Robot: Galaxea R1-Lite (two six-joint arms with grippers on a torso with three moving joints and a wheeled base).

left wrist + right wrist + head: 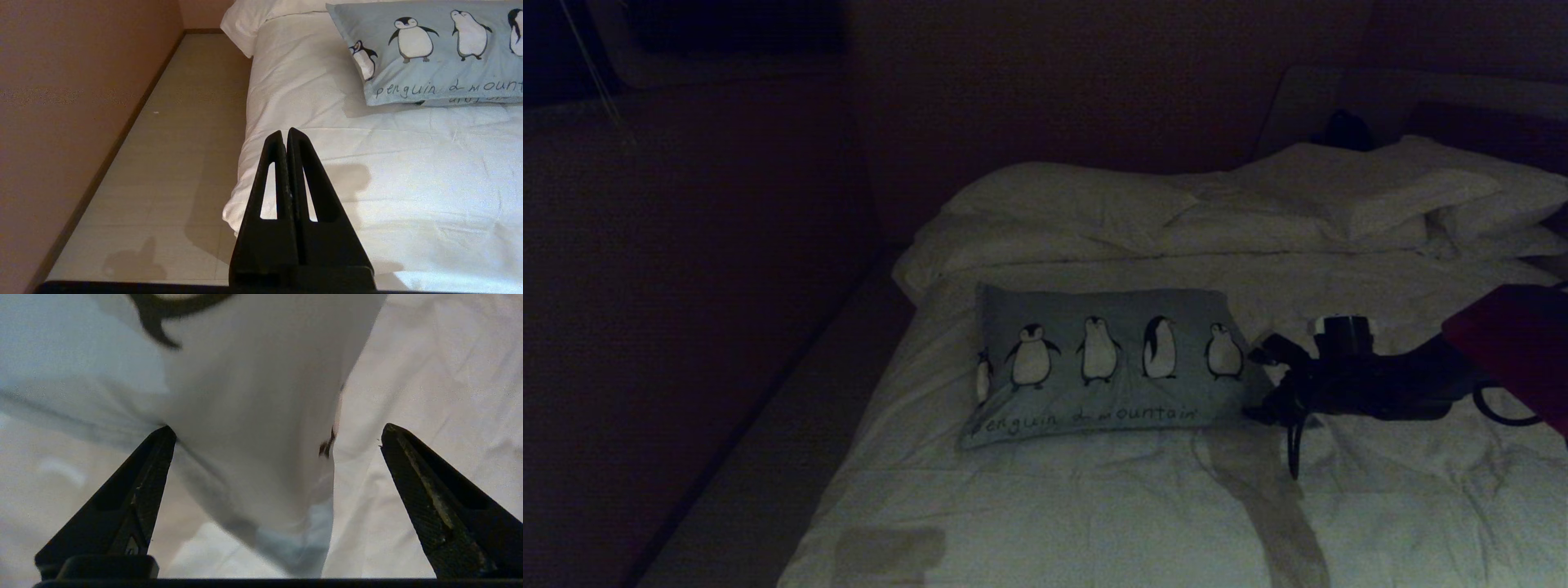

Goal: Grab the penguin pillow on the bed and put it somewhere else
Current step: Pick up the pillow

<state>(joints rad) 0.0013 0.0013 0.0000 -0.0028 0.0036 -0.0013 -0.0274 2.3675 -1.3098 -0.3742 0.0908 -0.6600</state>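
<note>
Right gripper [278, 433] spread wide, straddling the near corner of the penguin pillow [1103, 363] on the bed [1094, 506], nothing clamped, lined up to pinch. Left gripper [286, 136] pinched shut, empty, parked.

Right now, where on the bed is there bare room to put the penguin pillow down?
Bare duvet lies in front of the penguin pillow, toward the foot of the bed, and in a narrower strip between it and the white pillows. The head end is crowded with those pillows; the open right end effector fills the pillow's right corner.
</note>
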